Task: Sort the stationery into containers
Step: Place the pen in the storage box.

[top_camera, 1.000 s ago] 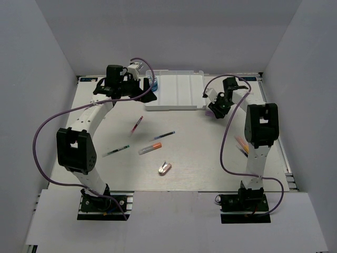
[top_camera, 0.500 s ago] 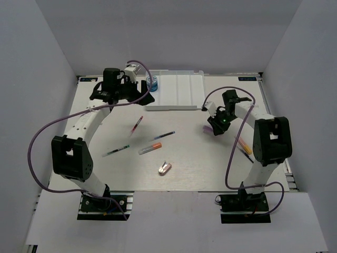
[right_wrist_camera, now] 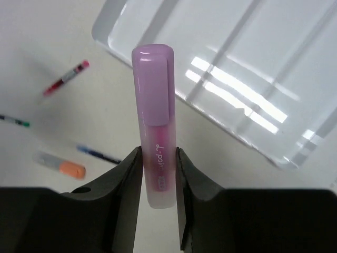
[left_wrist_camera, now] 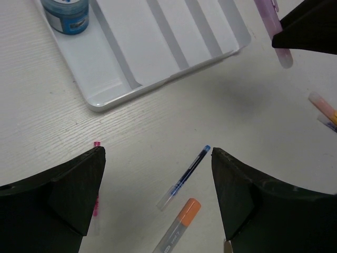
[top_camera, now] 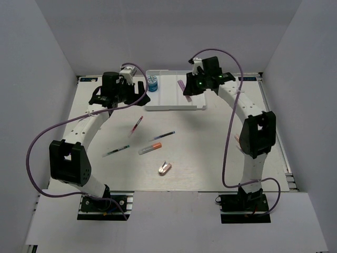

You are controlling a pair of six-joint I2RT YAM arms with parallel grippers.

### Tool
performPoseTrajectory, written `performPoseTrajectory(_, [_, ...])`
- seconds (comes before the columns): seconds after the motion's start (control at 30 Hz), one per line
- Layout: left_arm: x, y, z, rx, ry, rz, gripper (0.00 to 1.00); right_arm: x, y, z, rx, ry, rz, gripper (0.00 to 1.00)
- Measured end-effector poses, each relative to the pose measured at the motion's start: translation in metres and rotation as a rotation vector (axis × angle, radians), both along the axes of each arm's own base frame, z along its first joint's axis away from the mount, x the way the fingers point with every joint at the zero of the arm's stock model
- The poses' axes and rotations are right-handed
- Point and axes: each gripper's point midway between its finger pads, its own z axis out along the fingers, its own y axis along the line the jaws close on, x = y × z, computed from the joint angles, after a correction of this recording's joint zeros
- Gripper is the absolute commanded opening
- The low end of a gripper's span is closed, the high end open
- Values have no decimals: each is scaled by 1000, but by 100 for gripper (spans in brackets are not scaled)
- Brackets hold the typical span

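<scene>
Right wrist: lilac marker (right_wrist_camera: 153,126) is clamped in the right hand (right_wrist_camera: 158,161). Its long axis runs straight out from the fingers, rounded lilac end pointing away, above the white tray (right_wrist_camera: 247,58) near one corner. The clear lower end shows between the fingers. Top external puts it over the tray's right side, too small to read tilt. Left hand (left_wrist_camera: 158,179) is spread wide and empty, just off the tray's left near corner. Blue roll (left_wrist_camera: 65,13) sits in the tray's leftmost compartment, cut off by the frame. Red pen (top_camera: 137,125), blue pen (top_camera: 164,136) and orange marker (top_camera: 150,148) lie on the table (top_camera: 210,158) on the near side of the tray.
</scene>
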Motion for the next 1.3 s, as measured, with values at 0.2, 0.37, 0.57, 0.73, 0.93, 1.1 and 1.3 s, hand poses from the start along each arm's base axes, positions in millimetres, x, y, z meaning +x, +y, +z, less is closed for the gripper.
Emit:
performPoseTrajectory(0.2, [5, 10, -9, 33, 2, 57, 92, 36, 35, -17, -19, 7, -152, 0])
performPoseTrajectory(0.37, [6, 13, -13, 36, 8, 74, 91, 81, -6, -45, -120, -11, -366, 0])
performPoseTrajectory(0.57, [7, 12, -14, 30, 10, 78, 91, 118, -56, -67, -176, -20, -540, 0])
performPoseTrajectory(0.73, [9, 12, -18, 32, 20, 82, 91, 127, -62, -95, -202, 2, -577, 6])
performPoseTrajectory(0.93, [9, 13, -23, 37, 22, 88, 94, 126, -57, -125, -228, 41, -581, 55])
performPoseTrajectory(1.1, [7, 15, -29, 42, 38, 95, 98, 127, -57, -128, -228, 45, -585, 82])
performPoseTrajectory(1.3, [4, 12, -29, 45, 36, 63, 98, 124, -57, -122, -225, 39, -542, 69])
